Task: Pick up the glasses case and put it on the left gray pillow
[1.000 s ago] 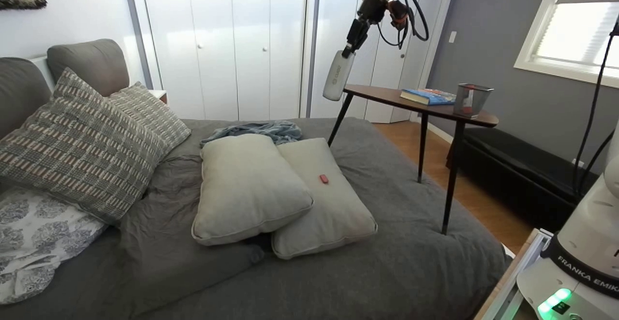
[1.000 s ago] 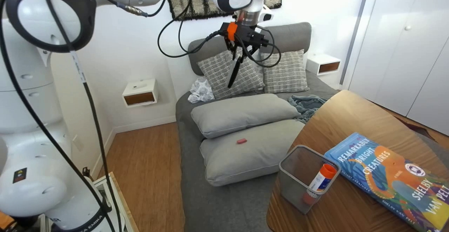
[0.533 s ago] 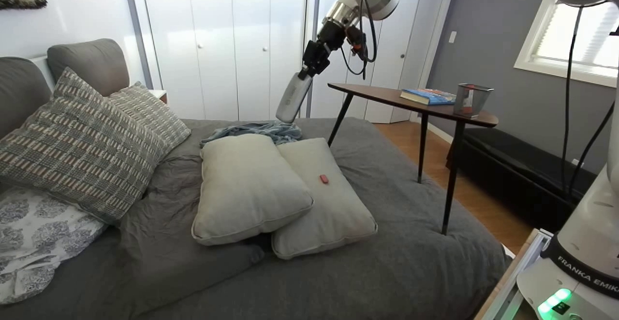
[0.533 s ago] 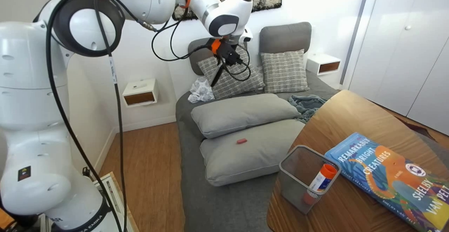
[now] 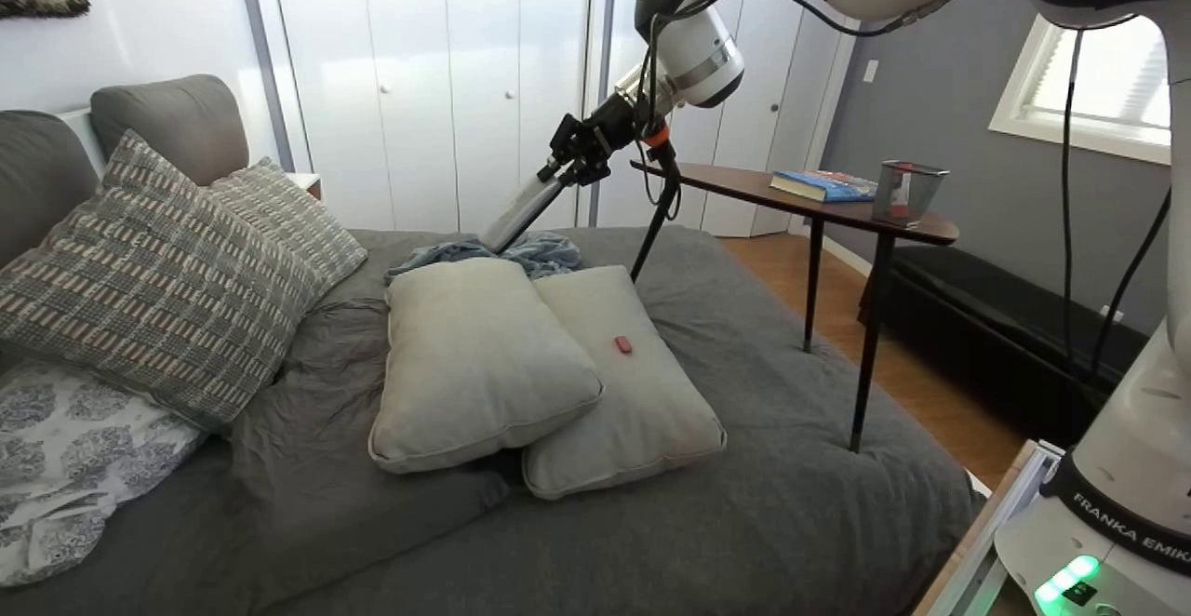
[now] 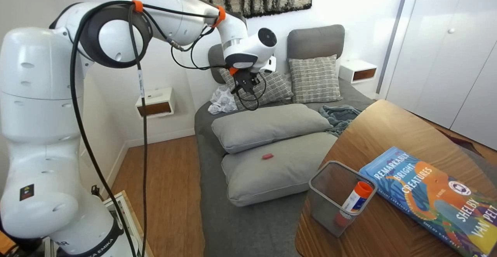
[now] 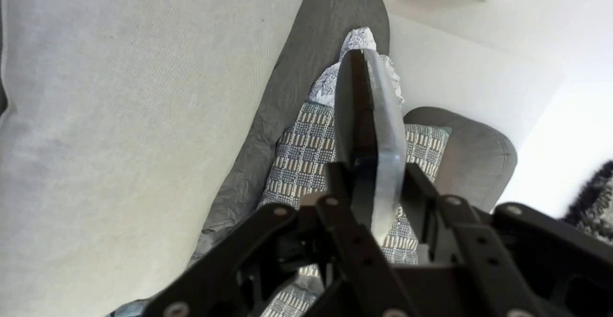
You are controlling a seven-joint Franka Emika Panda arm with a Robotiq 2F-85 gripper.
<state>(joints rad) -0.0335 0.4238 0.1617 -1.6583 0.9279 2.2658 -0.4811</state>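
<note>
1. Glasses case (image 7: 371,135) is held in the air by the gripper (image 7: 376,177), above the bed (image 5: 744,514); no contact with the left gray pillow (image 5: 479,355) is seen, though the gap is hard to judge from these angles.
2. Fingers (image 7: 419,187) are drawn in only as far as the case's thickness allows, pressed to both broad faces near one end; the remaining length is unsupported and tilted downward.
3. By judgement, a light, stiff shell is being handled: no sag is seen along the unsupported part. With so smooth-looking a surface, slipping or swivelling is to be expected if the squeeze is eased early. Contents, if any, are hidden, so gentle lowering is advised.
4. The end grip is judged suited to laying the case down free end first; better balance would be given by a hold at mid-length.
5. No writing can be read on the case. "REMARKABLY BRIGHT CREATURES" and "SHELBY VAN PELT" are printed on the book (image 6: 433,198). "FRANKA EMIK" is shown on the robot base (image 5: 1112,528), cut off at the edge.
</note>
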